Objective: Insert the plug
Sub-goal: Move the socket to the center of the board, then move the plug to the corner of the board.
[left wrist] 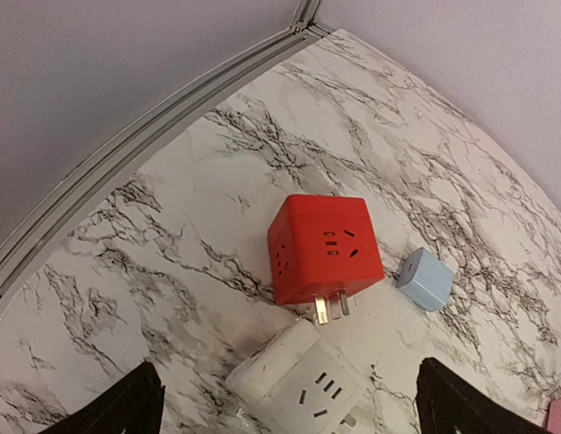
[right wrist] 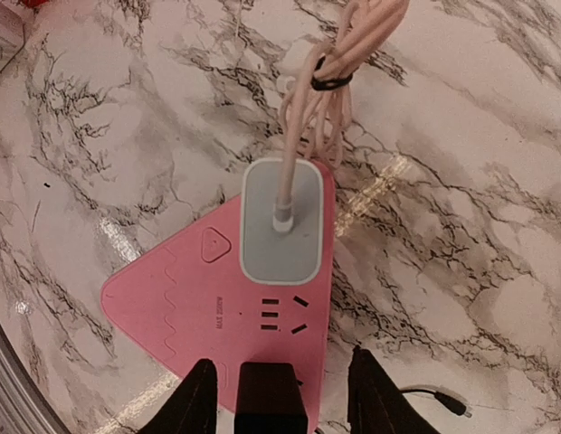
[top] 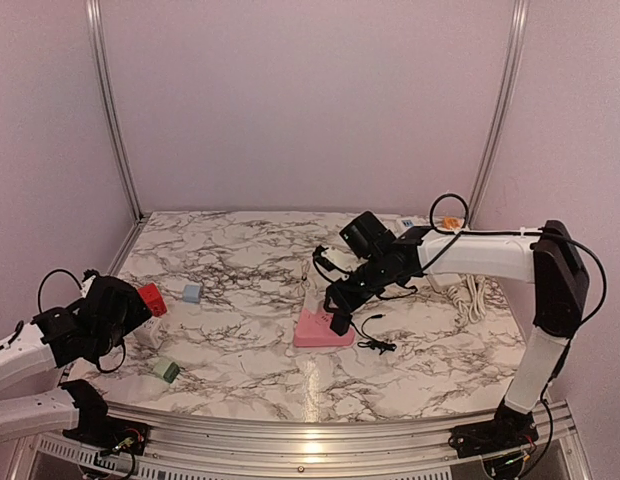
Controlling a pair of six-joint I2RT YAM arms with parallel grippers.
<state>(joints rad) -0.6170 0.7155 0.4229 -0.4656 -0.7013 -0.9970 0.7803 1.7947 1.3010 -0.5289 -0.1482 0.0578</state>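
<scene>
Pink triangular power strip (right wrist: 172, 298) is lying near the middle of the marble table (top: 240, 260). The right gripper (right wrist: 280, 360) is hovering over one edge of it, pinching a black plug (right wrist: 271, 398) whose thin lead (right wrist: 434, 400) is trailing off to the side. The strip's free socket holes (right wrist: 282, 316) are showing unoccupied just ahead of the plug, beside a grey panel (right wrist: 280, 221) carrying the strip's own bundled cable (right wrist: 326, 99). Judgement: alignment is in hand and insertion has not begun. The next move calls for bringing the pins squarely over those holes and pressing straight down. The left gripper (left wrist: 288, 375) is standing spread wide and empty at the table's left, over a red cube socket (left wrist: 324, 249) and a white cube socket (left wrist: 299, 387). A triangle mark and a small printed line are showing on the strip, but the print is too small to read.
</scene>
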